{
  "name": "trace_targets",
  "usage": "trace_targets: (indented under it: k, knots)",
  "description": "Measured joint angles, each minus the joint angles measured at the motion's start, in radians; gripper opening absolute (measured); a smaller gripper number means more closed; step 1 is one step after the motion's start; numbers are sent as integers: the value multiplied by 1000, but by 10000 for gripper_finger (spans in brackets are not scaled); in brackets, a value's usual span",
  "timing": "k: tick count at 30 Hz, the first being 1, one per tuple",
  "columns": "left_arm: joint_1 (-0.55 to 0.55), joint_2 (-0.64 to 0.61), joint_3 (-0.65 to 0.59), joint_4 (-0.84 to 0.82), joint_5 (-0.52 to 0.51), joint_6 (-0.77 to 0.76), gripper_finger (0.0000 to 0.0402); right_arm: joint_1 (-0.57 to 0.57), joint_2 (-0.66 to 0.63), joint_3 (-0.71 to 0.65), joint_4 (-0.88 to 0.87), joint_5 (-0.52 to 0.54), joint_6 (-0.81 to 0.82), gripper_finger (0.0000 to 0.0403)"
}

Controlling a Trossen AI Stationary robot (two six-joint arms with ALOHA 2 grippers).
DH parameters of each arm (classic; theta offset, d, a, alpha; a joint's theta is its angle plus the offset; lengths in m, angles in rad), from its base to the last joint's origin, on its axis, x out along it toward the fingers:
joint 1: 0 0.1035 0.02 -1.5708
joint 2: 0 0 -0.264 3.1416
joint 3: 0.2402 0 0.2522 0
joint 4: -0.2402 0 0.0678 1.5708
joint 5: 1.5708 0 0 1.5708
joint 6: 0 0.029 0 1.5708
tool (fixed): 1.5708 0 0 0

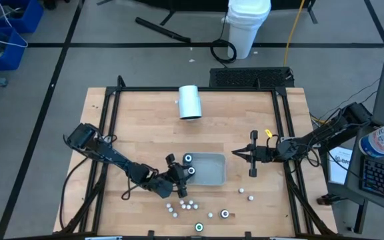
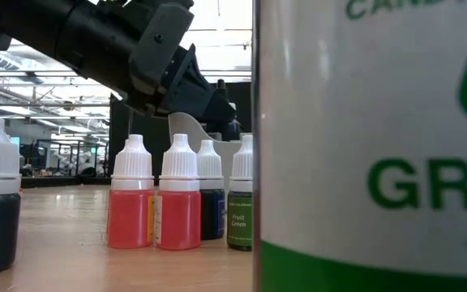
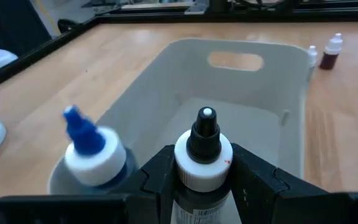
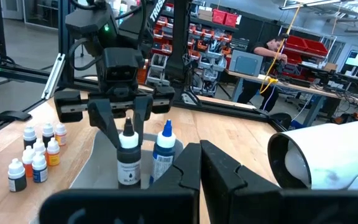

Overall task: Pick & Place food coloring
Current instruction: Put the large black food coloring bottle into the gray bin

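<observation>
A dark food coloring bottle point(image 3: 203, 144) with a black nozzle and a white collar stands upright between the fingers of my left gripper point(image 3: 204, 167), over the left part of the grey tray point(image 1: 213, 175). A blue-tipped bottle point(image 3: 91, 148) stands in the tray beside it. Several small food coloring bottles point(image 1: 181, 207) stand loose on the wooden table near its front edge. My right gripper point(image 1: 236, 155) hangs shut just right of the tray, touching nothing. My left gripper pinches the bottle's white collar point(image 3: 185, 169), just below the black nozzle, between its two fingers. The fingers slant down from the table's left side. The bottle stays upright inside the tray; its base is hidden, so whether it rests on the tray floor cannot be told.
A large white cylinder point(image 1: 190, 102) lies on its side at the table's far middle. More small bottles point(image 1: 245, 193) stand right of the loose group, and one green-labelled bottle point(image 2: 371, 146) stands right at the front edge. A dark frame borders the tabletop.
</observation>
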Motion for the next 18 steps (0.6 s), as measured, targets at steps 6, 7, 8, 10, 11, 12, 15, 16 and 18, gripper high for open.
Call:
trace_targets:
  k: [6, 7, 8, 10, 11, 12, 15, 16, 18]
  knots:
    - [-8, 1, 0, 10, 4, 4, 132, 0, 0, 0, -3, 0, 0, 0]
    - [-11, 2, 0, 20, 1, 11, 132, 0, 0, 0, -2, 0, 0, 0]
    - [-13, 2, 0, 31, -1, 18, 132, 0, 0, 0, -2, 0, 0, 0]
    - [-14, 2, 7, 37, 5, 26, 132, 0, 0, 0, -2, 0, 0, 0]
    - [-14, 2, 12, 34, 11, 27, 132, 0, 0, 0, -2, 0, 0, 0]
    - [-13, 3, 17, 30, 19, 30, 132, 0, 0, 0, -2, 0, 0, 0]
    - [-13, 4, 38, 19, 52, 66, 132, 0, 0, 0, -2, 0, 0, 0]
    - [-14, 5, 49, 7, 61, 79, 132, 0, 0, 0, -2, 0, 0, 0]
    - [-14, 6, 75, -36, 77, 100, 132, 0, 0, 0, -2, 0, 0, 0]
